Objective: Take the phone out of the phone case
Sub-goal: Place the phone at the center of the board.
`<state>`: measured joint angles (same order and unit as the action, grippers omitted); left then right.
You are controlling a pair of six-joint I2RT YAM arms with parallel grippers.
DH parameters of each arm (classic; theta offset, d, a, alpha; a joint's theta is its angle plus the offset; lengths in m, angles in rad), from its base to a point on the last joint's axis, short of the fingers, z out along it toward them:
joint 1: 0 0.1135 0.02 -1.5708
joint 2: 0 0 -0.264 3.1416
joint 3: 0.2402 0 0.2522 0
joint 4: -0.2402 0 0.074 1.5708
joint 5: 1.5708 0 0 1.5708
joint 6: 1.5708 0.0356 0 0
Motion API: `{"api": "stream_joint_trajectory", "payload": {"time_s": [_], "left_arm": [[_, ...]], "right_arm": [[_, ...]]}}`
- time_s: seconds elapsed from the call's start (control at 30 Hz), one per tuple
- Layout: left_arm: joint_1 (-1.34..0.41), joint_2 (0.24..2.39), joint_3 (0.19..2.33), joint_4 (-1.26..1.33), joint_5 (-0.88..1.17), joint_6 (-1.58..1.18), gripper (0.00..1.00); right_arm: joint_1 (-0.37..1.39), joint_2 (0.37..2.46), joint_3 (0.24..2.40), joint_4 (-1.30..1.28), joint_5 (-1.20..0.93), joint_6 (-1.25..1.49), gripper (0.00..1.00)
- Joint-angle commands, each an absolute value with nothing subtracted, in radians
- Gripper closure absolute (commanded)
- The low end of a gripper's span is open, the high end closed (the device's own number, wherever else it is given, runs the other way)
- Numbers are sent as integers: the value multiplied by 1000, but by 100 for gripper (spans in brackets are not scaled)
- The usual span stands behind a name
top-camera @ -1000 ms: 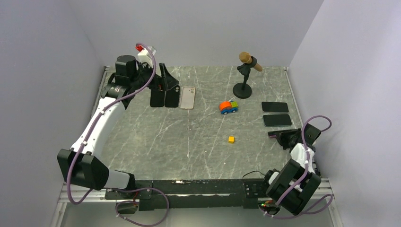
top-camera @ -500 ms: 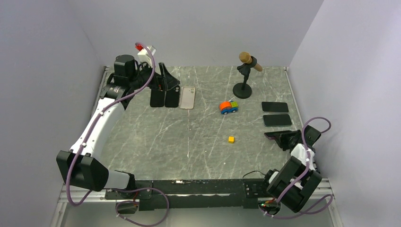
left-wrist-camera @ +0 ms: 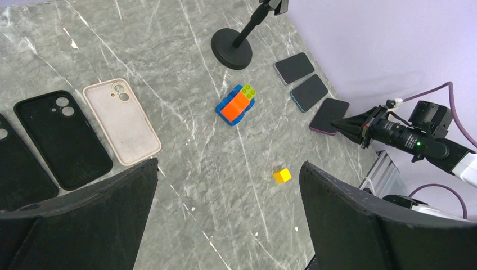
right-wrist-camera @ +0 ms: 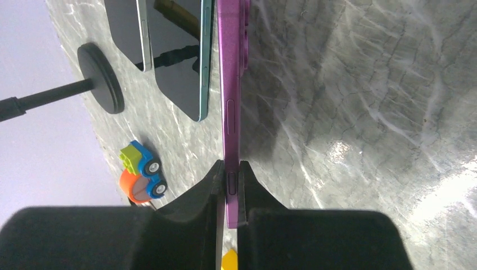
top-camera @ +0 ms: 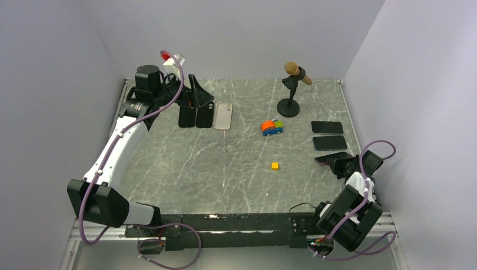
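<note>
Phones gather at the right side of the table: 2 lie flat side by side, a back dark phone and a front dark phone just before it. Next to the front one, the purple phone is out of any case and pinched by its near end in the right gripper. From the right wrist, the jaws are closed on the thin purple edge, 1 finger on each face, over a side button. The phone reaches away from the gripper toward the front dark phone. I cannot tell whether its far end touches the table.

The left gripper hangs at the far left corner with its jaws spread wide, holding nothing. Below it lie 3 cases in a row: 2 black cases and a beige case on their right, all flat with the hollow side up.

Mid-table stand a toy car and a yellow block, well apart. Behind the car is a microphone stand.
</note>
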<state>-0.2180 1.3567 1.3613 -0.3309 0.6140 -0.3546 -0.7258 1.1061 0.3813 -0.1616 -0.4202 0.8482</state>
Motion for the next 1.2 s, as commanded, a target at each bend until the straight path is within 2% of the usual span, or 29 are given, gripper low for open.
{"api": "stream_joint_trajectory", "payload": {"time_s": [0.0,0.3,0.63,0.7,0.77,0.83,0.93,1.0,1.07,1.17], "left_arm": [[-212,1342,1361,-284,640,-358,1],[-201,1344,1355,-270,658,-377,1],[-191,1344,1346,-253,676,-396,1],[-188,1342,1344,-249,680,-400,1],[-187,1342,1344,-249,680,-400,1],[-187,1339,1342,-245,682,-403,1],[-186,1339,1341,-240,688,-410,1],[-185,1338,1338,-236,690,-414,1],[-183,1338,1335,-232,690,-418,1],[-183,1336,1332,-229,686,-420,1]], "right_arm": [[-735,1098,365,-109,-385,877,91],[-748,1125,339,-65,-333,902,100],[-752,1127,336,-51,-249,918,99],[-751,1131,345,-57,-234,898,92],[-751,1146,361,-66,-261,867,81],[-751,1157,380,-110,-285,834,67],[-750,1110,415,-218,-274,778,39],[-752,1045,429,-308,-252,761,26],[-751,975,446,-385,-229,749,21],[-748,888,496,-483,-207,723,19]]}}
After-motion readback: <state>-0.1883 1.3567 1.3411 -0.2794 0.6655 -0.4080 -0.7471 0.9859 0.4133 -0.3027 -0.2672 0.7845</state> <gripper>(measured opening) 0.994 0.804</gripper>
